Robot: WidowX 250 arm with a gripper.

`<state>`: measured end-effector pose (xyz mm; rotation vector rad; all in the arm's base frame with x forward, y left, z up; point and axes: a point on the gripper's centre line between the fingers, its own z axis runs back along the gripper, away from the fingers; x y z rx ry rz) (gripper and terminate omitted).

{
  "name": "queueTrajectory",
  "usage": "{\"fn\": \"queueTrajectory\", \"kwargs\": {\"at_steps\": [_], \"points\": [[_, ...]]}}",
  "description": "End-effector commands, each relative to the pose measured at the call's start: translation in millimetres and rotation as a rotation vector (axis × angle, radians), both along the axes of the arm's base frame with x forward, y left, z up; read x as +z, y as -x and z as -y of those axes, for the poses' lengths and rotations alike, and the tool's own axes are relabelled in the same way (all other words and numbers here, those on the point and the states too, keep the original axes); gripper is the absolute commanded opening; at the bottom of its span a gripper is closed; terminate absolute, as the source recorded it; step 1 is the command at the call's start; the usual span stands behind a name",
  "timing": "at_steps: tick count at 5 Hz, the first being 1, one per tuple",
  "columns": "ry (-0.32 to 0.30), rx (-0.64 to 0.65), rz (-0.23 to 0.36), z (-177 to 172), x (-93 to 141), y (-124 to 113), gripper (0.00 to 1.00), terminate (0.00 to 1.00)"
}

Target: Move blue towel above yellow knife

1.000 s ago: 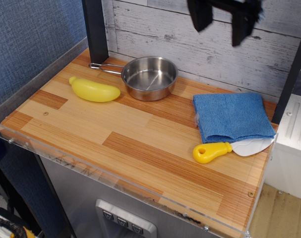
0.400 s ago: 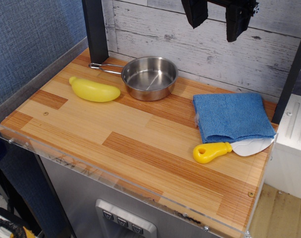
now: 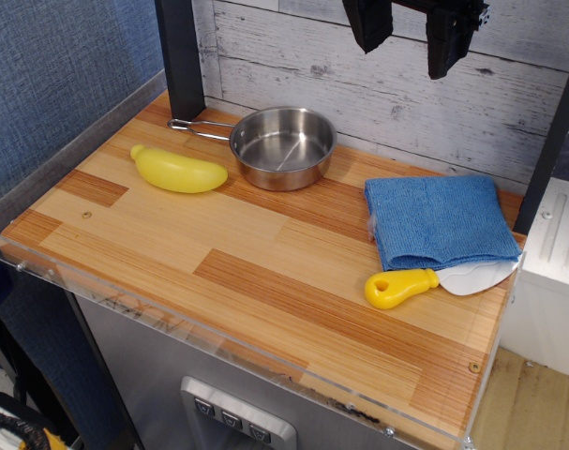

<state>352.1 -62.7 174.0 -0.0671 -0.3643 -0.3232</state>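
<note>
The blue towel lies folded and flat on the wooden table at the right, its near edge touching the yellow knife. The knife has a yellow handle and a white blade that runs along the towel's near edge and is partly tucked under it. My gripper hangs high at the top of the view, above the back of the towel. Its two dark fingers stand apart with nothing between them.
A steel pan with a handle stands at the back middle. A yellow toy banana lies left of it. A black post rises at the back left. A clear rim runs along the table's front edge.
My gripper has risen slightly and shifted a little left. The towel, knife, pan and banana have not moved.
</note>
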Motion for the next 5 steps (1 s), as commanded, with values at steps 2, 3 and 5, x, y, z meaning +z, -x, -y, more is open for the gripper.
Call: {"fn": "queueTrajectory", "kwargs": {"at_steps": [2,3,5], "points": [[0.009,-0.005,0.047,-0.4,16.4,6.3,1.0,0.0],[0.009,-0.005,0.047,-0.4,16.4,6.3,1.0,0.0],[0.009,-0.005,0.047,-0.4,16.4,6.3,1.0,1.0]]}}
